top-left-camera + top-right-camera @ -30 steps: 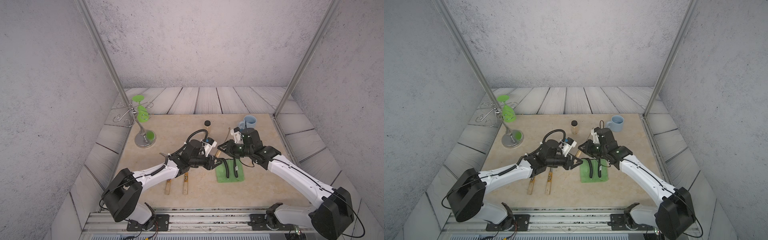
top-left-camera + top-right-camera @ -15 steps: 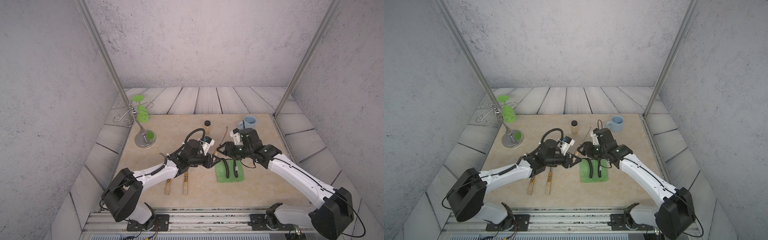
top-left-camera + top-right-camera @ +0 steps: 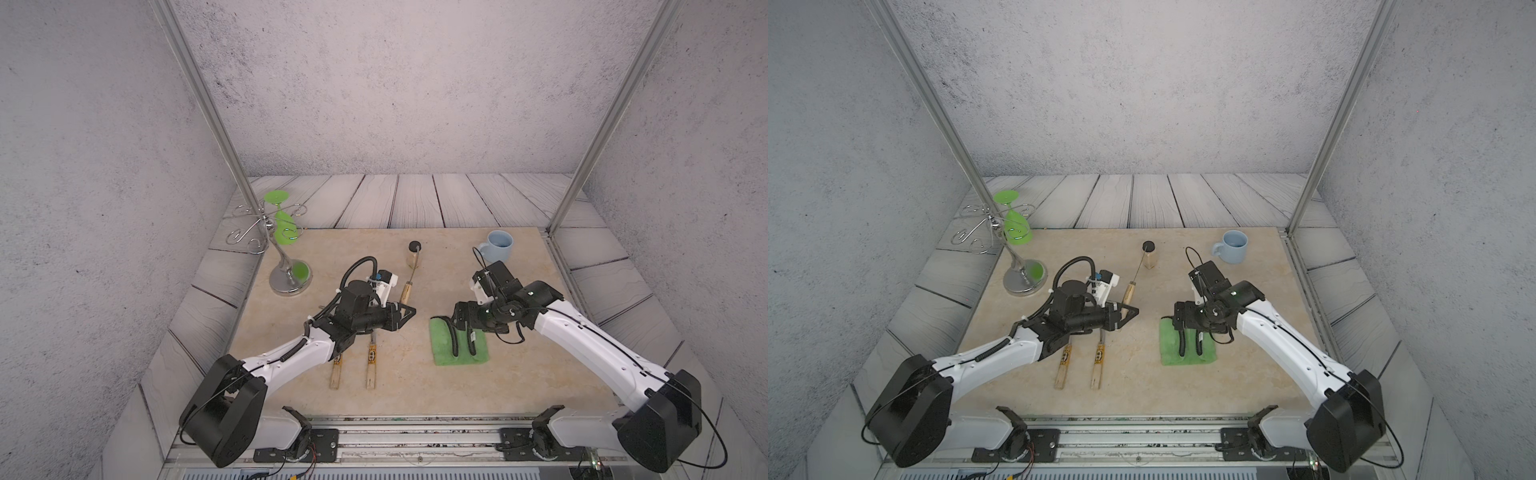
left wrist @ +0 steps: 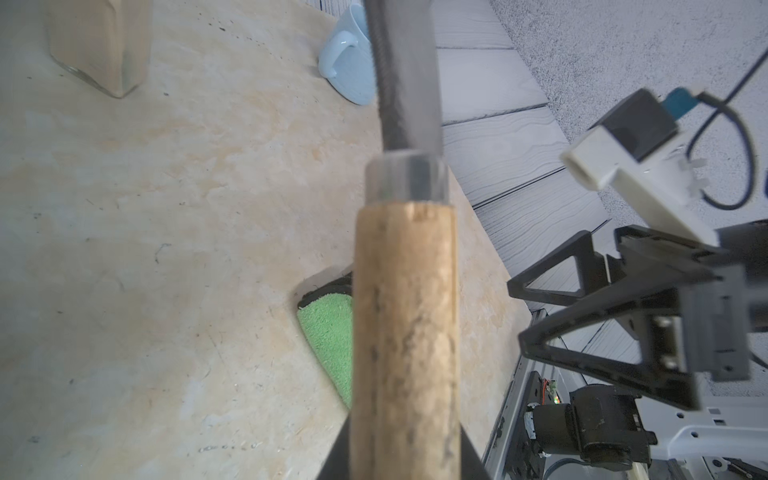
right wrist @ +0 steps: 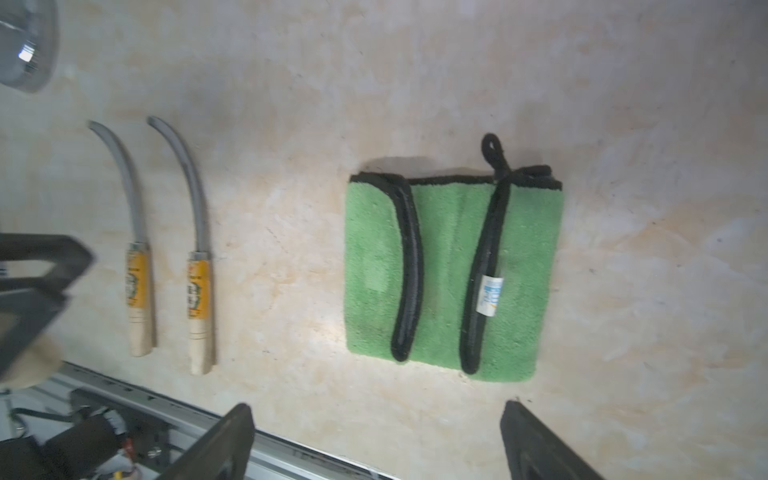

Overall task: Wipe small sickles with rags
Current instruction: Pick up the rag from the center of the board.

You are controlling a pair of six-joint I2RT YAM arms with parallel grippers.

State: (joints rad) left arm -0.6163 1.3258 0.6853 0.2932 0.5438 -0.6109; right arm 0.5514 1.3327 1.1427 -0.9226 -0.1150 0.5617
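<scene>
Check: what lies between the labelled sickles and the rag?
Bare table only, between labelled sickles and rag; right wrist view shows it.

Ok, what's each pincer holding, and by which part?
Left pincer grips one sickle by its wooden handle. Right pincer stands open above the rag, holding nothing.

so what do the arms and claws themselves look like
The left arm and right arm have white links, black joints and bulky black shoulder housings. The left claw and right claw are black open triangular frames. A black ribbed hose loops over the left wrist, and a coiled black cable runs along that arm.
</scene>
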